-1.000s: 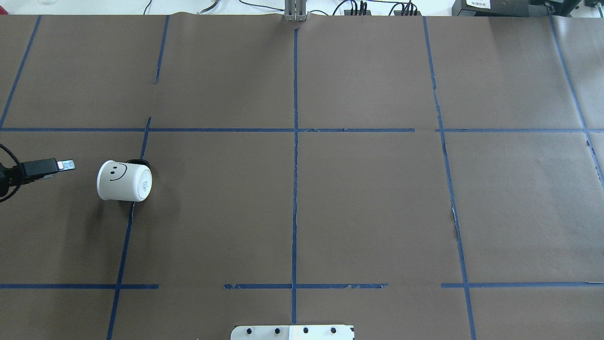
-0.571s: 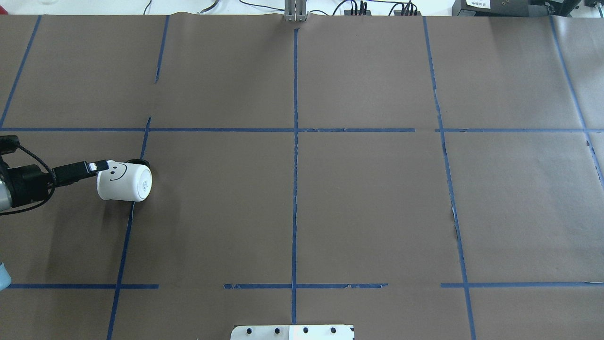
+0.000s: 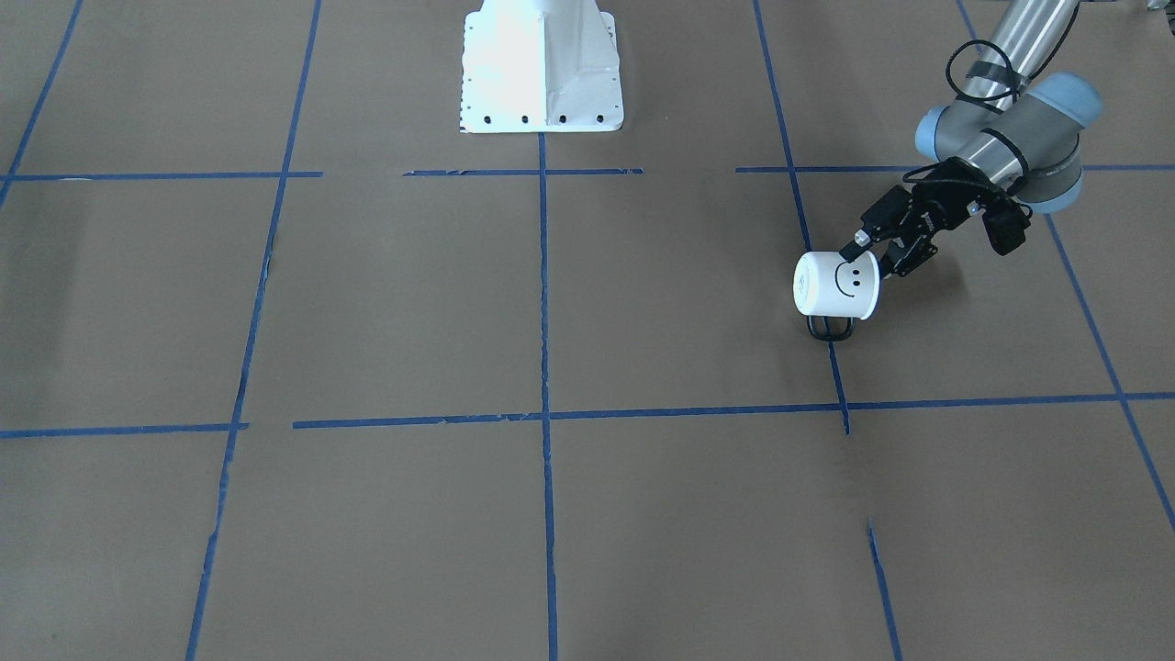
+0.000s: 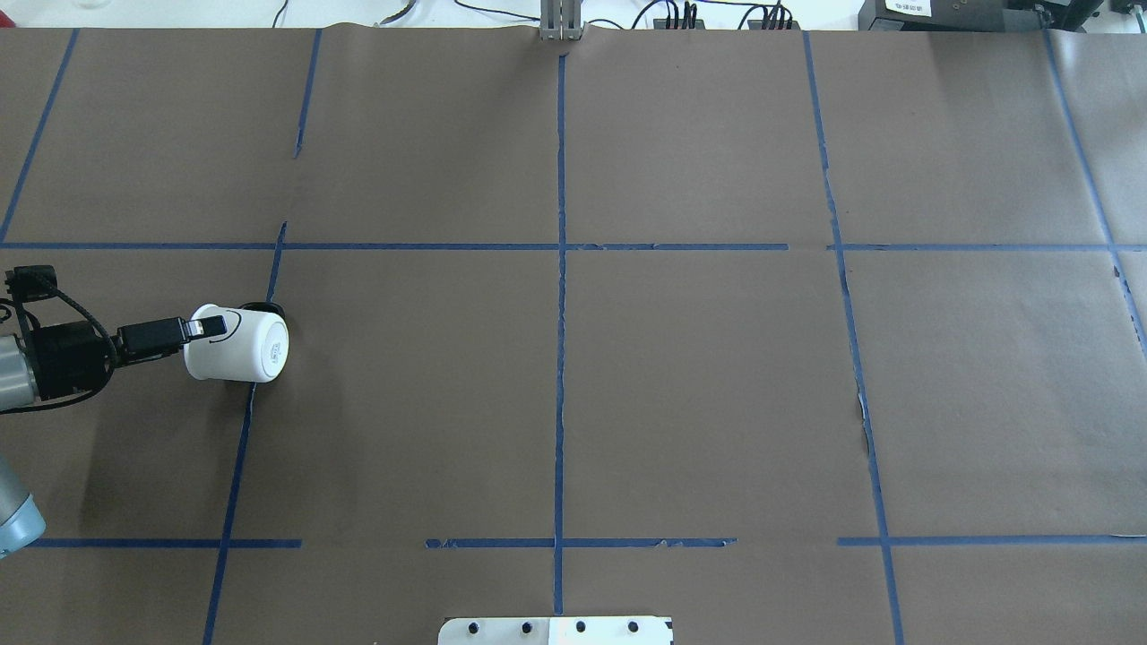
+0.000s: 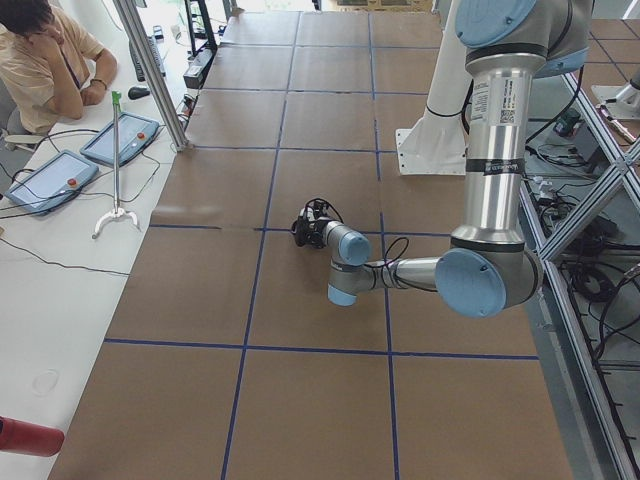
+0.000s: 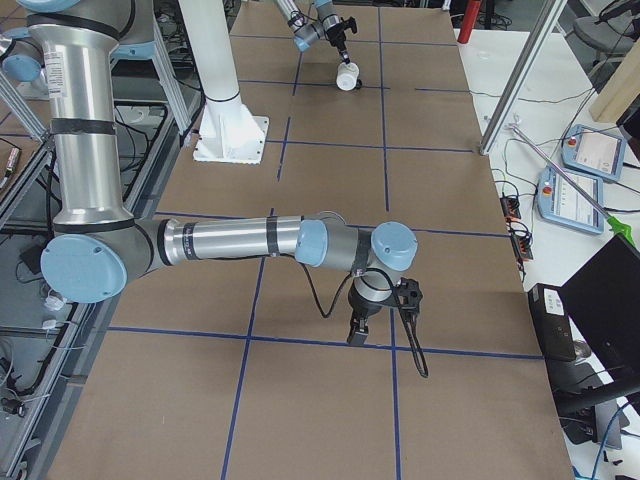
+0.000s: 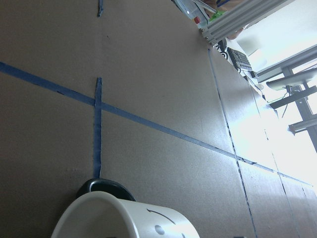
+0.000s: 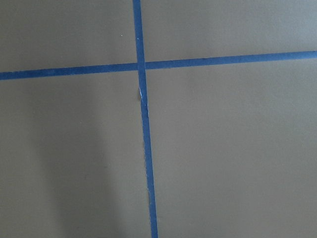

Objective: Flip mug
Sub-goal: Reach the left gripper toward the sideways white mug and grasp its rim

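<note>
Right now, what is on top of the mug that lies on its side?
One finger of the left gripper lies over the mug's wall at its open end, covering part of the smiley face. Whether it touches cannot be seen.

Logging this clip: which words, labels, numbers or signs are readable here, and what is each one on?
No text is legible in any view.
mug: a drawn smiley face, no words; the small print on its base is blurred.
left arm: white sticker, too small to read.
black box beyond the table: white label, too small to read.
</note>
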Robot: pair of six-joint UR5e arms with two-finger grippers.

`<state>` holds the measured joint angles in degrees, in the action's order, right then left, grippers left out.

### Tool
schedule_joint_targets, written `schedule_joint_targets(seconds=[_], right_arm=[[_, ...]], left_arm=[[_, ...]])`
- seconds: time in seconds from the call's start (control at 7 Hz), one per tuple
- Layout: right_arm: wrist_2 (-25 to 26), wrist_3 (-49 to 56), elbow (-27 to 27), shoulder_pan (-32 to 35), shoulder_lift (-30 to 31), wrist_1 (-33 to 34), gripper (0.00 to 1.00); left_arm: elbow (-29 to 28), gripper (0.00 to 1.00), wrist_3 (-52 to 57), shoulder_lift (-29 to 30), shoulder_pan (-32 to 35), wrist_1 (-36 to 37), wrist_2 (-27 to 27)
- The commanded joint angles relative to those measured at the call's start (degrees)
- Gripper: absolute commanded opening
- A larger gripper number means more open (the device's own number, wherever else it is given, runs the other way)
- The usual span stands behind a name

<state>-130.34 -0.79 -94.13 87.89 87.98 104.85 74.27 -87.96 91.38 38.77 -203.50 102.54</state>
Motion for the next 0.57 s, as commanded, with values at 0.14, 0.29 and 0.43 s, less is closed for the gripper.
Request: schedule_joint_targets(seconds=[0.14, 0.29, 0.43], right_arm=[[0.00, 0.00, 0.00, 0.00, 0.00, 0.00, 1.00], [0.00, 0.00, 0.00, 0.00, -0.09, 0.00, 1.00], [0.00, 0.00, 0.00, 0.00, 0.00, 0.00, 1.00]], left_arm=[[-1.85, 0.80, -3.76, 1.95, -0.01, -2.06, 3.44], [-3.41, 0.80, -7.63, 3.61, -0.01, -7.12, 3.80], [-5.61, 0.80, -8.36, 4.50, -0.01, -9.61, 3.89]])
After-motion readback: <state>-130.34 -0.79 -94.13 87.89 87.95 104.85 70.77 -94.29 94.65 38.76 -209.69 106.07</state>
